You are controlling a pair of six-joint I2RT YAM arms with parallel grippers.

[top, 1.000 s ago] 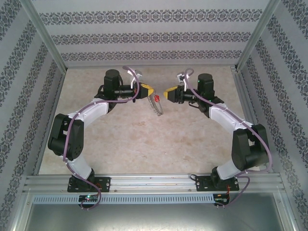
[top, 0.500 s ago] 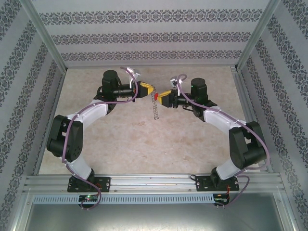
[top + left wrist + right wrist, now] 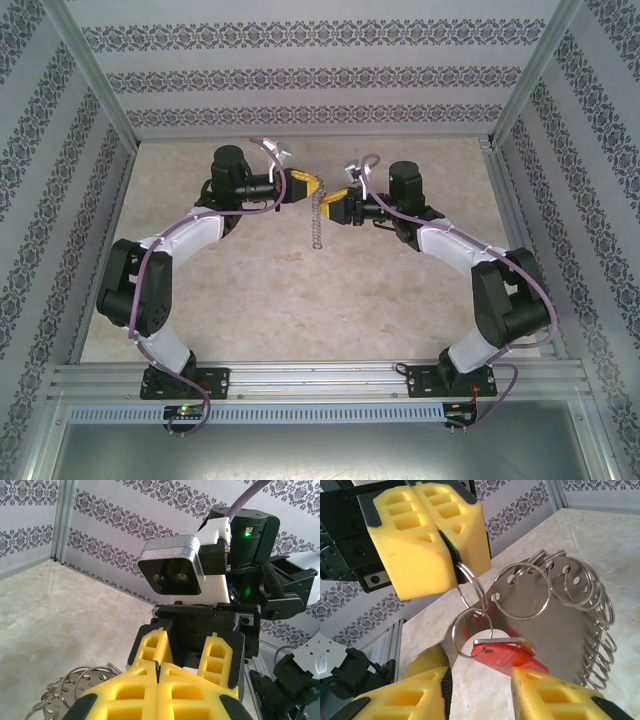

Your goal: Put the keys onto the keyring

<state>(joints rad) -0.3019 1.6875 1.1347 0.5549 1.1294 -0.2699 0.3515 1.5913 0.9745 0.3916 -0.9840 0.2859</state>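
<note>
The left gripper (image 3: pixel 451 562) has its yellow fingers (image 3: pixel 415 545) pressed fully together, pinching one split ring (image 3: pixel 467 582) at the top of the keyring (image 3: pixel 560 630). The keyring's metal plate and fringe of rings hang from there toward 4 o'clock in the right wrist view, and toward 6 o'clock over the table (image 3: pixel 250 300) in the top view. The right gripper (image 3: pixel 480 672) stands partway open. The red-headed key (image 3: pixel 502 655) lies between its tips, touching the 3 o'clock finger (image 3: pixel 555 695); whether it is clamped cannot be told.
</note>
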